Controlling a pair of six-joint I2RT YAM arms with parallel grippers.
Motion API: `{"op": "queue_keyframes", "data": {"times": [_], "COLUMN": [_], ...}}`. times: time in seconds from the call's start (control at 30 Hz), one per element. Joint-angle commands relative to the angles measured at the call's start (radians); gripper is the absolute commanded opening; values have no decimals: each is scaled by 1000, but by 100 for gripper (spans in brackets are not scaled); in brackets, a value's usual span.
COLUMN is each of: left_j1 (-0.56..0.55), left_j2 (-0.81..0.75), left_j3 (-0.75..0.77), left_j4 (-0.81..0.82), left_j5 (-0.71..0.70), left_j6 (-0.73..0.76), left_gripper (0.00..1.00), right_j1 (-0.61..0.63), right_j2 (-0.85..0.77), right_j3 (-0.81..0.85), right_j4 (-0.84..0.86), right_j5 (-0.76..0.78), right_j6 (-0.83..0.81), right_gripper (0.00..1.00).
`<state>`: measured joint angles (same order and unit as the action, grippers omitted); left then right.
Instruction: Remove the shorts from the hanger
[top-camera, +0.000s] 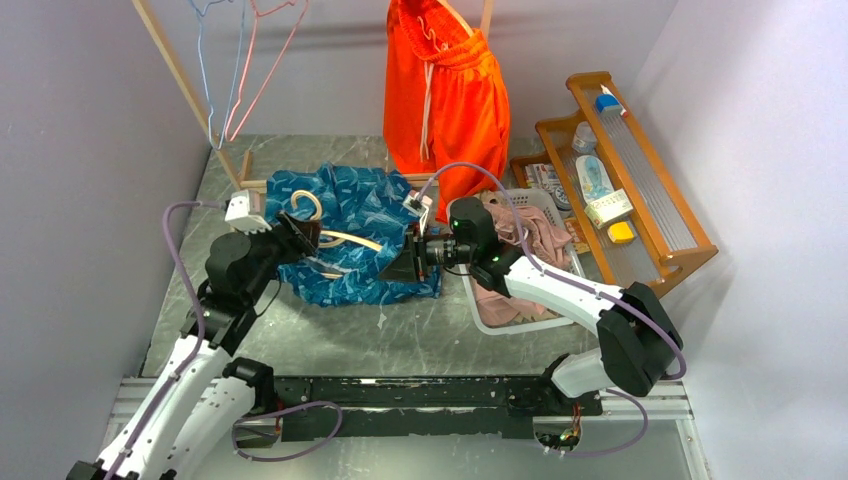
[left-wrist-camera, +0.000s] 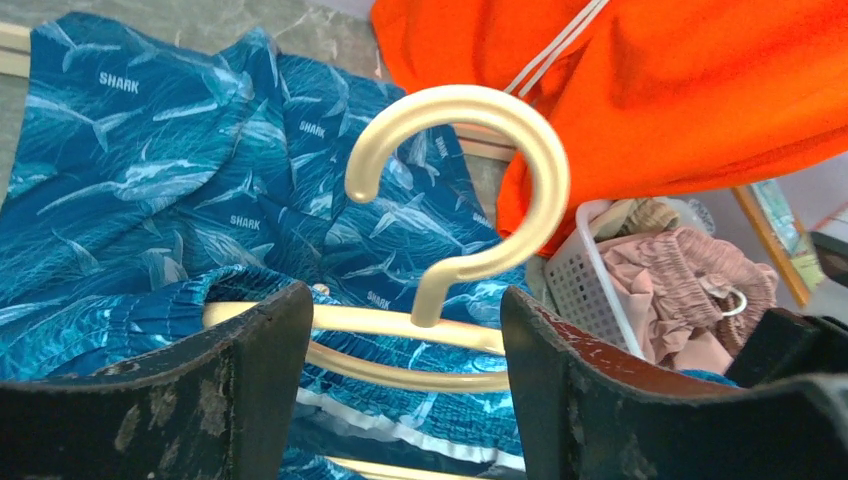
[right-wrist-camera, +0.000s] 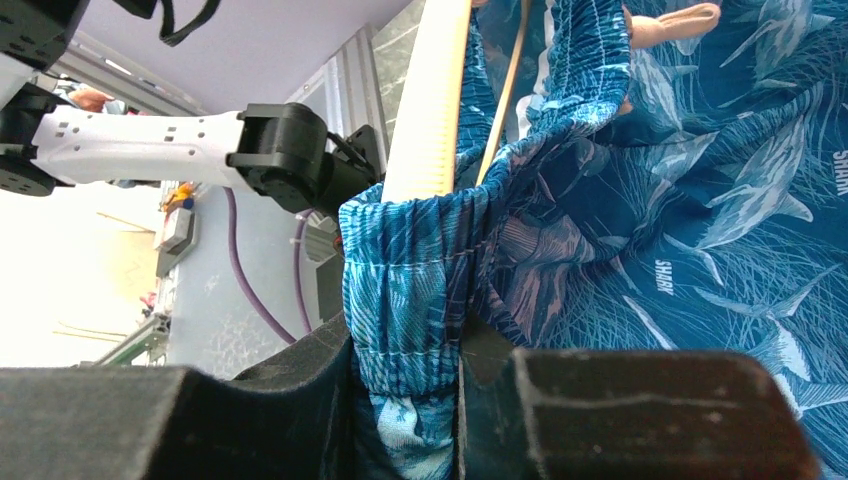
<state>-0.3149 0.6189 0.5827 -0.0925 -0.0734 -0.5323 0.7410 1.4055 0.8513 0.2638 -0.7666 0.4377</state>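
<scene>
The blue shorts (top-camera: 360, 215), printed with pale sharks, lie crumpled on the desk (top-camera: 400, 340) between the 2 arms, with a cream plastic hanger (left-wrist-camera: 520, 140) still threaded through the waistband. Its hook stands up above the fabric. The left claw (left-wrist-camera: 405, 330) is spread wide at the left end of the shorts, 1 finger on each side of the hanger's neck and gripping nothing. The right claw (right-wrist-camera: 405, 350) is at the other end, pinched narrow on the gathered elastic waistband, with the hanger's bar running just beside the fold it grips. Behind them, the orange shorts (top-camera: 445, 100) with a white cord hang from the wooden rack. To the right, the pink shorts (top-camera: 530, 240) are heaped in a white basket (top-camera: 520, 322).
</scene>
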Motion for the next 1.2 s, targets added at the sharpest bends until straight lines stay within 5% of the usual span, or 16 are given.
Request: {"op": "queue_keyframes", "data": {"times": [0.0,0.4,0.73,0.97,1.17], "left_j1": [8,9,8,8,8], "left_j2": [74,99,113,124,154], "left_j3": [24,1,79,99,106], "left_j4": [71,192,63,32,60], "left_j5": [23,120,152,126,151], "left_j6": [-17,36,133,118,99], "left_gripper": [71,42,16,40,46], "right_j1": [6,6,8,8,9], "right_j2": [-42,-72,-115,-139,-136], "right_j3": [9,24,58,54,56], "right_j4": [92,42,-20,-35,-42], "right_j5": [-49,-59,-161,-187,-228], "right_j6": [23,11,-25,-39,-42], "right_gripper": [0,0,0,0,0]}}
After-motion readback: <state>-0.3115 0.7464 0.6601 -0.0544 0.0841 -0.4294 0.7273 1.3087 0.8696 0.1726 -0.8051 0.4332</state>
